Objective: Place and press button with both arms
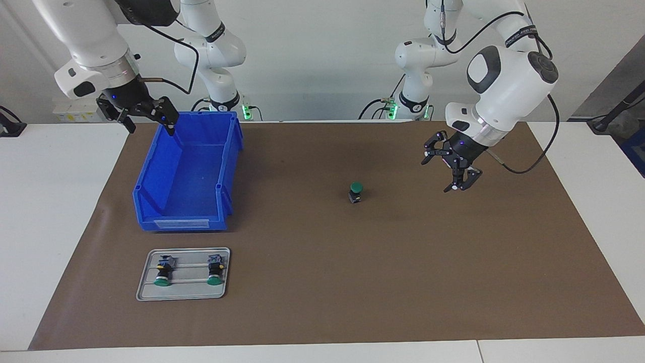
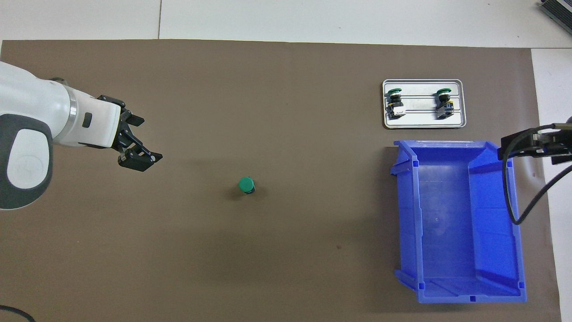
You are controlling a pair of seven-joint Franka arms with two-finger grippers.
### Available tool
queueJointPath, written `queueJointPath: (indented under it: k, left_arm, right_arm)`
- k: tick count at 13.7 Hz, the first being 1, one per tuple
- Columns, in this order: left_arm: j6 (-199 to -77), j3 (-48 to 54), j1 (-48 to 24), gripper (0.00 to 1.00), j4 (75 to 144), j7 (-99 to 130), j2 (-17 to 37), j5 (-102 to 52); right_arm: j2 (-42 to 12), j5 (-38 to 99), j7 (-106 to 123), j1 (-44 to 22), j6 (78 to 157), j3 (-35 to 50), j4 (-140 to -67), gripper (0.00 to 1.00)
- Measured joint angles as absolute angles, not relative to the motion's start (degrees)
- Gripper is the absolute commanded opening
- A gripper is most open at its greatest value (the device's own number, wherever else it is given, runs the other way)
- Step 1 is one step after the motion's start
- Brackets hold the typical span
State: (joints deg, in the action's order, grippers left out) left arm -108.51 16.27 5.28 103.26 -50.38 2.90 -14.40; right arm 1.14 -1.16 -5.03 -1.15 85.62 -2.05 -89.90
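One button [image 1: 356, 191] stands upright on the brown mat near the table's middle, green cap up; it also shows in the overhead view [image 2: 246, 184]. Nothing touches it. My left gripper [image 1: 446, 169] is open and empty, raised over the mat beside the button, toward the left arm's end; it also shows in the overhead view [image 2: 147, 139]. My right gripper [image 1: 149, 123] is open and empty, raised over the blue bin's outer rim at the right arm's end. In the overhead view the right gripper [image 2: 523, 145] shows only partly at the frame's edge.
An empty blue bin [image 1: 151, 171] sits toward the right arm's end and also shows in the overhead view [image 2: 406, 214]. A silver tray [image 1: 184, 295], farther from the robots than the bin, holds two more buttons lying on their sides [image 1: 164, 269] [image 1: 215, 269].
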Motion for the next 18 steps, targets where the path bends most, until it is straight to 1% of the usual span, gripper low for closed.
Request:
queueJointPath:
  k: [2,8,10,14,15,17,18]
  left_arm:
    - [-107.2,16.6,4.0,1.00,102.4,-34.5,2.5,-11.7]
    - [-106.1,17.0,-1.7,1.00,102.3,8.5,2.0,-10.1]
    - [-105.9,17.1,-4.7,1.00,102.3,16.3,1.9,-10.0]
    - [-108.3,17.2,-10.7,0.99,103.4,22.2,1.3,-10.0]
    - [-109.1,17.2,-11.8,0.97,104.1,25.2,1.2,-9.9]
    - [-109.7,17.3,-13.5,0.74,104.9,29.3,1.1,-8.2]
    - [-109.8,17.3,-13.9,0.65,105.4,30.1,1.1,-7.3]
  right_arm:
    - [1.1,-1.2,-5.0,-1.1,85.6,-2.0,-89.9,1.00]
    - [1.1,-1.2,-5.0,-1.1,85.6,-2.0,-89.9,1.00]
    - [1.1,-1.2,-5.0,-1.1,85.6,-2.0,-89.9,1.00]
    - [1.1,-1.2,-5.0,-1.1,85.6,-2.0,-89.9,1.00]
    - [1.1,-1.2,-5.0,-1.1,85.6,-2.0,-89.9,1.00]
    - [1.1,-1.2,-5.0,-1.1,85.6,-2.0,-89.9,1.00]
    - [1.1,-1.2,-5.0,-1.1,85.6,-2.0,-89.9,1.00]
